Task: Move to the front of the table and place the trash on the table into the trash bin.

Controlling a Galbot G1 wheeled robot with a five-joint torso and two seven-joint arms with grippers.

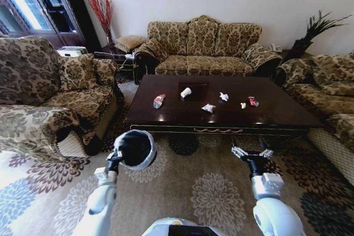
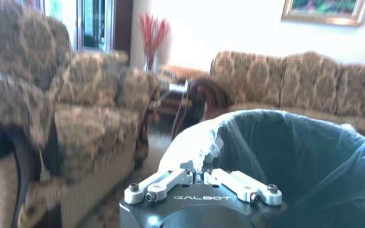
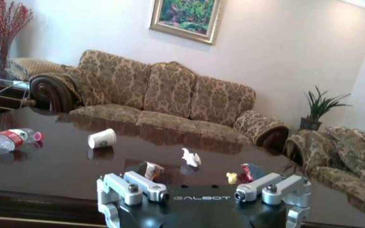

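Dark glossy desk (image 1: pixel 276 115) straight ahead, in front of the patterned sofa (image 1: pixel 202 48), with gilt scroll trim along its near edge. On the desk, from the window side across: clear plastic bottle (image 1: pixel 159 101) with red label lying on its side near the desk's left end; white paper cup (image 1: pixel 186 92) tipped over just beyond it toward the sofa; crumpled white wrapper (image 1: pixel 208 108) nearer the front edge, around the desk's middle; second white wrapper (image 1: pixel 223 96) a little farther back; small yellowish scrap (image 1: pixel 243 105) beside it; crushed red-and-white can (image 1: pixel 253 101) just past the scrap, toward the desk's right end. All pieces apart from one another. Left tool (image 1: pixel 114 157) pressed together on the white rim of the trash bin (image 1: pixel 136 149), holding the bin with its translucent white liner above the flowered carpet (image 1: pixel 210 192), short of the desk's near left corner; from the left wrist, fingers (image 2: pixel 163 183) pinched on the bag's bunched edge at the rim. Right tool (image 1: pixel 251 153) spread wide, empty, hovering above the carpet just short of the desk's front edge, below the can and scrap; from the right wrist, both fingers (image 3: pixel 135 187) well apart with the desk's litter beyond them.
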